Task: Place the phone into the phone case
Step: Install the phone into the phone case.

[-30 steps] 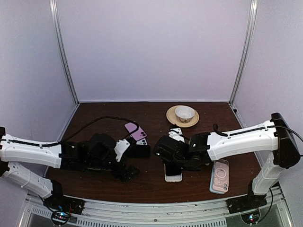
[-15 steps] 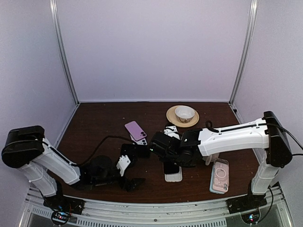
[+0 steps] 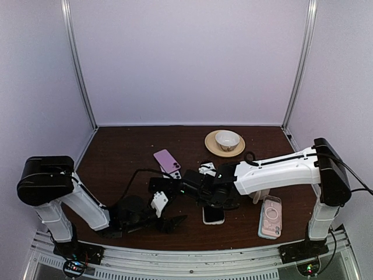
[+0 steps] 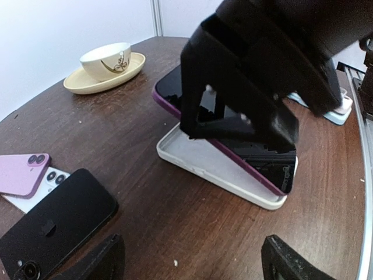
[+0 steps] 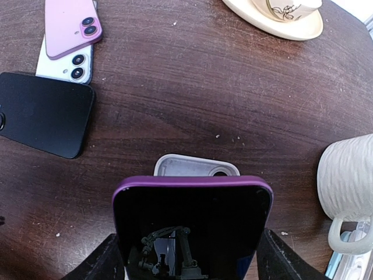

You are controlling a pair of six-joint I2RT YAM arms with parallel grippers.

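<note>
Purple-edged phone with a dark glass face [image 5: 192,221] sits tilted over the pale, open-topped plastic phone case [image 5: 195,166]. One end appears to rest inside the case's rim and the other is raised above the camera cut-out.

The main risk, as I judge it, is that pressing the raised end down will skid the case across the dark brown wooden surface [image 4: 145,221], since nothing pins it. A corner could also catch on the rim and spring out on release.

The right hand [image 5: 192,245] reaches in low from the right, its fingers closed on the phone's two long edges. The left hand [image 4: 192,265] lies low at the near edge, spread wide and holding nothing, apart from the case.
</note>
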